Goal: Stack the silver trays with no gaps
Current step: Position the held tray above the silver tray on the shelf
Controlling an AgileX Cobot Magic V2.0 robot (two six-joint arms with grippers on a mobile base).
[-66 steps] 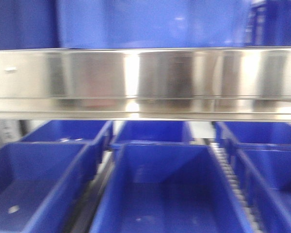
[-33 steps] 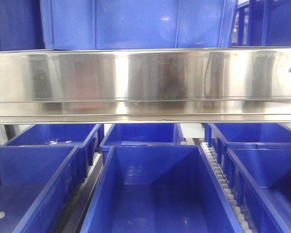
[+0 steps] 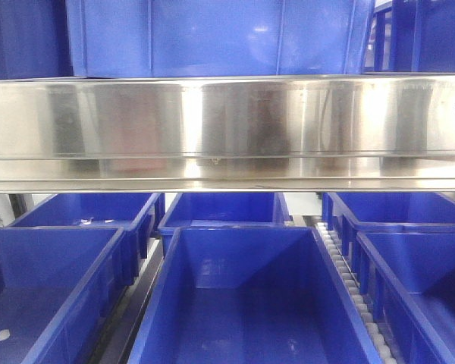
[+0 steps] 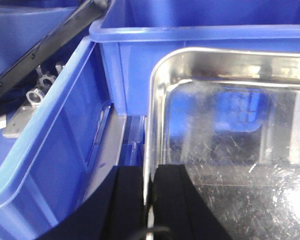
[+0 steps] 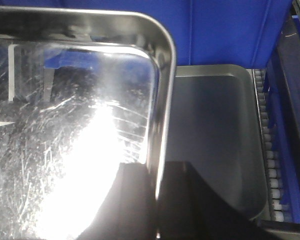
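The left hand [image 4: 149,207] pinches the left rim of the held silver tray [image 4: 230,150] and the right hand [image 5: 157,205] pinches the opposite rim, so the tray spans between them, its side rims running forward from each hand. The second silver tray [image 5: 210,135] lies lower, just right of the right hand and ahead of it, its long axis seemingly running forward too. The right hand is the nearer, so I judge both arms must shift the held tray rightward and down, level, to nest.
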